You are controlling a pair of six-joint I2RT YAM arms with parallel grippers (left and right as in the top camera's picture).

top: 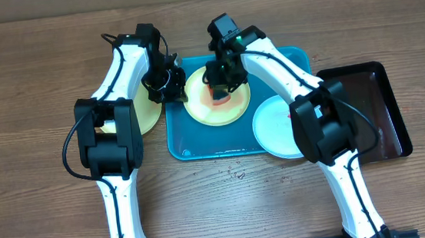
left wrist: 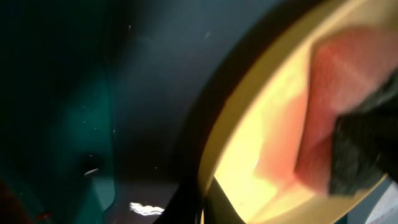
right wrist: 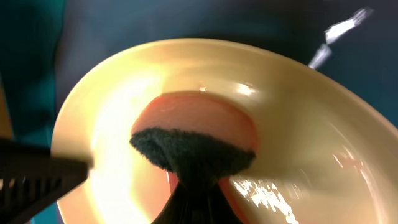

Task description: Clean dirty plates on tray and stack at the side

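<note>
A yellow-green rimmed plate (top: 236,108) sits in the turquoise tray (top: 215,146). My left gripper (top: 171,85) is shut on its left rim; in the left wrist view the rim (left wrist: 214,149) runs down into the jaws (left wrist: 208,208). My right gripper (top: 223,78) is shut on an orange sponge with a dark scouring pad (right wrist: 193,152), pressed onto the plate's centre (right wrist: 298,112). A pale blue rimmed plate (top: 275,127) with a red smear lies at the tray's right end. Another yellow-green plate (top: 147,115) lies on the table left of the tray, partly under my left arm.
A smaller glossy black tray (top: 378,112) stands on the table right of the turquoise one. The left gripper's ribbed black finger (right wrist: 37,180) shows at the plate's edge in the right wrist view. Wet patches glint on the tray floor (left wrist: 146,208).
</note>
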